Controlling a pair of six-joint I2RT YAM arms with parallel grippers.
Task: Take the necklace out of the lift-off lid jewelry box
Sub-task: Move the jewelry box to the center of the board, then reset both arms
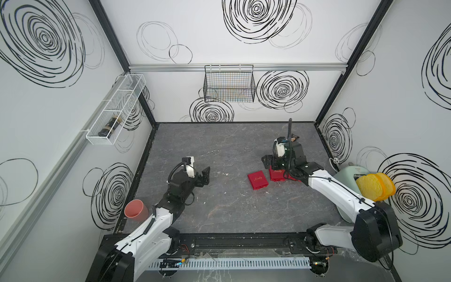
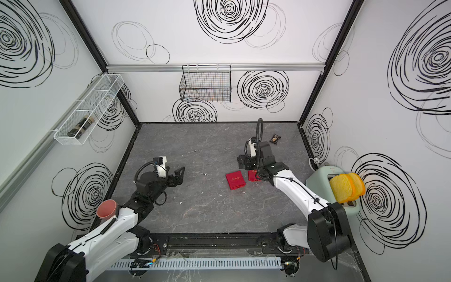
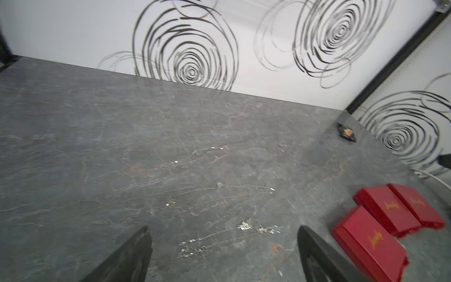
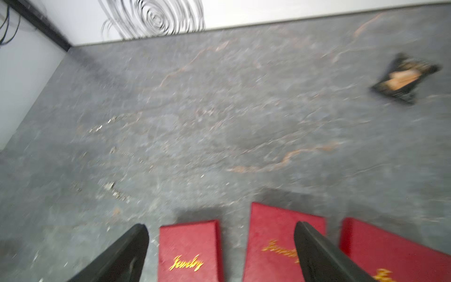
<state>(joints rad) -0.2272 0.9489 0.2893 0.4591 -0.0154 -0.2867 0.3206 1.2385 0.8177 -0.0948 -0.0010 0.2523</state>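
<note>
Left wrist view: left gripper (image 3: 223,230), jaws wide, empty, over the table (image 3: 73,146). Necklace (image 3: 246,226): loose on the table just beyond it; other chains (image 3: 220,186) farther. Right: red jewelry boxes (image 4: 189,249), lids on. Right gripper (image 4: 220,227), jaws spread, empty, above them. Likely risk: a descending finger nudges a box or snags a chain.

I'm watching the left gripper (image 3: 223,229) hovering, jaws spread wide, above the grey table (image 3: 73,146), silver necklace chains (image 3: 246,225) lying loose just past its fingertips. Three red jewelry boxes (image 3: 388,210) are sitting close together beside one finger, and a dark packet (image 3: 346,133) is lying near the far corner
</note>
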